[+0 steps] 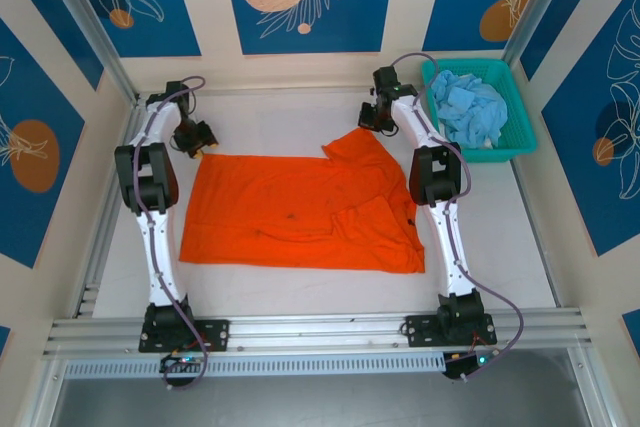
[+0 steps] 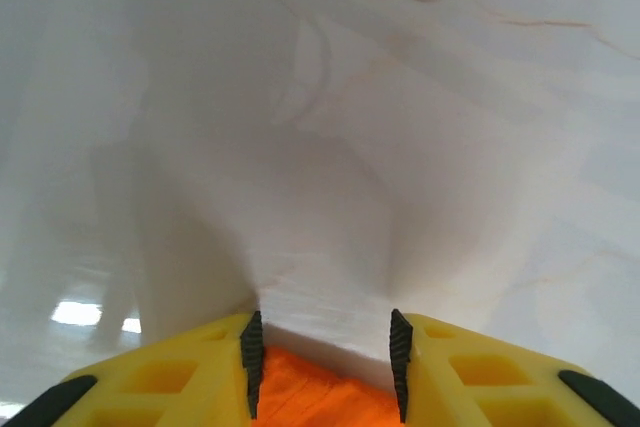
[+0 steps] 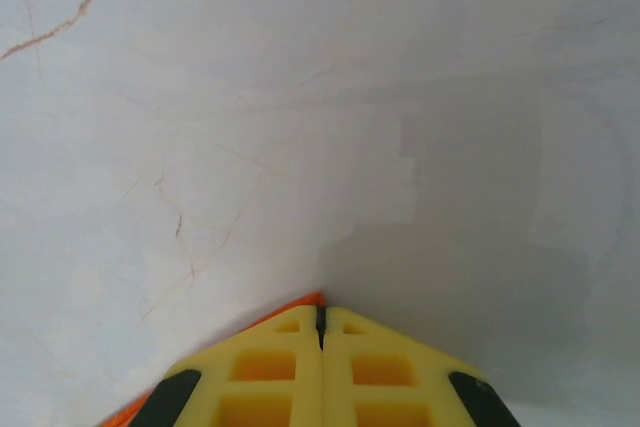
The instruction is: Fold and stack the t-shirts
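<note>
Orange t-shirt (image 1: 300,212) on white marbled table (image 1: 270,127)

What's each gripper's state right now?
Left gripper: open, with the orange t-shirt between its fingers.
Right gripper: shut, seemingly pinching the orange t-shirt's edge.

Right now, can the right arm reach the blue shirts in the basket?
Probably yes. The blue shirts lie in the teal basket just beside the right gripper, with nothing between. But its jaws look shut on the orange t-shirt, so it must let go first.
</note>
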Available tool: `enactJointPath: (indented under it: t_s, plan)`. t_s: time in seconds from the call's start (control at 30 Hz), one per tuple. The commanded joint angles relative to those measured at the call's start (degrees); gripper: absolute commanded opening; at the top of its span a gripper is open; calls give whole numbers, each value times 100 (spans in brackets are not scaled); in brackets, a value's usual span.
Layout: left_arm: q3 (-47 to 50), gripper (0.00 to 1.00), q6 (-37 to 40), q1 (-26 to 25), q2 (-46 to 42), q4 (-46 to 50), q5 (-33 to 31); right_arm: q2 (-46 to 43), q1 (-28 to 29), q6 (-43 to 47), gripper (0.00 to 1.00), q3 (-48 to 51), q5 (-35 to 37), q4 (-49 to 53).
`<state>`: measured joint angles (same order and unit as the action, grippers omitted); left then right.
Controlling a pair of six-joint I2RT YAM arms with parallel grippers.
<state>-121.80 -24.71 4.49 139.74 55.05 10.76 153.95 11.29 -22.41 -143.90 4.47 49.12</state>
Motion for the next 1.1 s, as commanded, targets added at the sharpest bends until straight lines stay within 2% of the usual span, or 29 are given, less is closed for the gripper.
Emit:
enactJointPath:
  t_s: [0.0, 0.33, 0.4, 0.43, 0.47, 0.5, 0.57, 0.63, 0.77, 0.9, 1.07]
  plan:
    - [78, 35, 124, -192, 194, -74, 402, -163, 31, 75, 2, 46, -8, 153]
    - [-54, 3, 186, -199, 199, -14, 250, -319, 39, 108, 0, 50, 35, 194]
    - [-53, 3, 201, -196, 185, -3, 239, -352, 37, 119, 0, 50, 45, 211]
    - [-52, 12, 224, -194, 176, 10, 229, -372, 39, 123, 0, 46, 45, 212]
    - [-50, 28, 238, -197, 159, 38, 178, -378, 40, 131, 0, 51, 45, 220]
    - [-46, 35, 254, -187, 143, 64, 103, -390, 40, 127, 0, 49, 46, 220]
    - [-15, 43, 273, -190, 61, 119, -147, -401, 40, 131, 0, 47, 43, 237]
    - [-11, 47, 252, -189, -12, 196, -460, -410, 41, 132, 0, 47, 56, 257]
    - [-3, 50, 202, -199, -99, 277, -709, -426, 38, 131, 0, 77, 56, 264]
    - [163, 60, 122, -212, -296, 218, -1207, -425, 45, 100, 0, 91, 19, 255]
    - [190, 62, 24, -212, -381, 216, -1403, -427, 58, 93, 0, 93, 3, 255]
